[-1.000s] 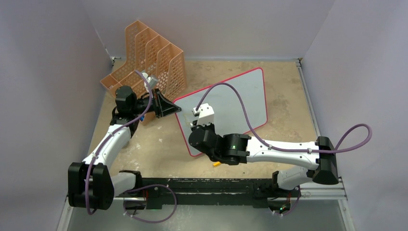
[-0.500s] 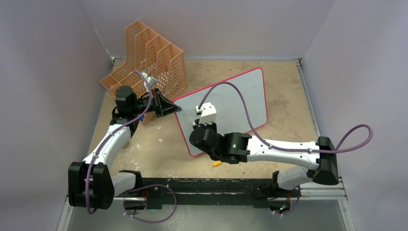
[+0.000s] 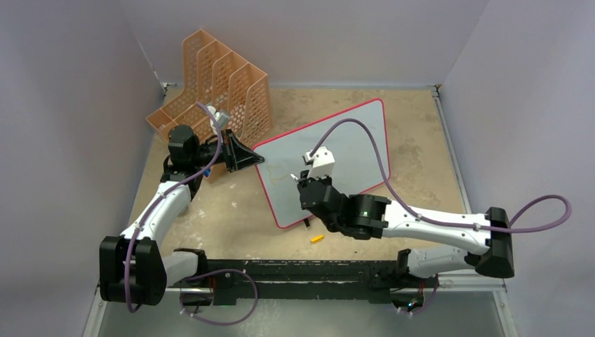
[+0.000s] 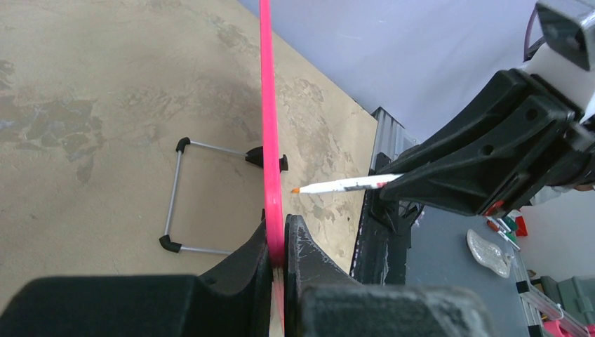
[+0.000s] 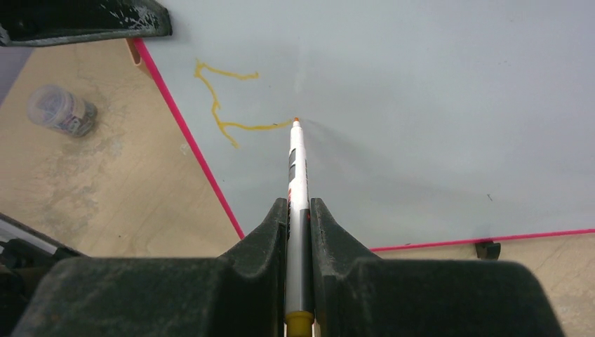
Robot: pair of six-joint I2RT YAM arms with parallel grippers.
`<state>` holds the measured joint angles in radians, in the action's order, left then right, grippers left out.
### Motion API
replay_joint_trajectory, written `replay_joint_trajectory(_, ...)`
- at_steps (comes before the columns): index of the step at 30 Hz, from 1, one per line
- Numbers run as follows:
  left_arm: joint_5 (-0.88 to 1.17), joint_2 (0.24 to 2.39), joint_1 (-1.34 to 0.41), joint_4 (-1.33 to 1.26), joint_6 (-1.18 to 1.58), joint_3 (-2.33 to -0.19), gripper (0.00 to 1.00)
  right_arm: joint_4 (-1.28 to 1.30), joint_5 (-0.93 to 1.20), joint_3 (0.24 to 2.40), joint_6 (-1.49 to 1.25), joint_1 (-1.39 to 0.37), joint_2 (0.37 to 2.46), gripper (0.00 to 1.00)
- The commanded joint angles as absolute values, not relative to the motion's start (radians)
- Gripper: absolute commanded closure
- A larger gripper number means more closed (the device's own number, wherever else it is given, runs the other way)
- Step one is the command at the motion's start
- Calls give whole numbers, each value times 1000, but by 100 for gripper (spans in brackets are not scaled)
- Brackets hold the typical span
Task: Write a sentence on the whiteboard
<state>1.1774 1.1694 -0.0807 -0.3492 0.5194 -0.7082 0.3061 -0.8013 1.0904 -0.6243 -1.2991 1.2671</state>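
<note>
Presently observed: two arms working on one board at the middle of the tabletop.
Whiteboard: pale face with a red-pink frame, propped on a wire stand with black feet. It sits skewed to the tabletop edges, just right of the orange file rack.
Left gripper: jaws clamped on the pink frame at the board's left edge, one on each face. From overhead this grip sits at the corner nearest the rack.
Right gripper: jaws closed on the marker, gripping its barrel low down. The orange tip points out at the board face.
Marker tip: at the end of the lower stroke. The left wrist view shows it just beside the board, but contact cannot be confirmed.
Sentence: only a few thin yellow-orange strokes are present, an upper bar, a downstroke and a lower bar. They lie near the left frame edge, close to the left gripper. No word is legible.
Other items: a small orange piece lies on the tabletop near the right arm, apart from the board.
</note>
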Motion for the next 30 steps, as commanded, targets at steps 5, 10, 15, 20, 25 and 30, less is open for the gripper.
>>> replay_joint_trajectory(5, 1224, 1166, -81, -387, 474, -733, 100, 209, -788, 1015, -576, -1274, 1159, 100)
replay_joint_trajectory(10, 1227, 1166, -80, -387, 472, -735, 100, 177, -781, 985, -576, -1261, 1147, 100)
replay_joint_trajectory(15, 1229, 1169, -80, -385, 472, -735, 100, 150, -775, 980, -565, -1259, 1158, 100)
replay_joint_trajectory(20, 1229, 1173, -80, -385, 472, -736, 100, 132, -775, 983, -548, -1259, 1168, 100)
replay_joint_trajectory(25, 1230, 1176, -80, -386, 474, -736, 100, 133, -785, 989, -546, -1259, 1181, 100)
replay_joint_trajectory(30, 1230, 1175, -80, -387, 473, -736, 100, 141, -801, 995, -547, -1258, 1193, 100)
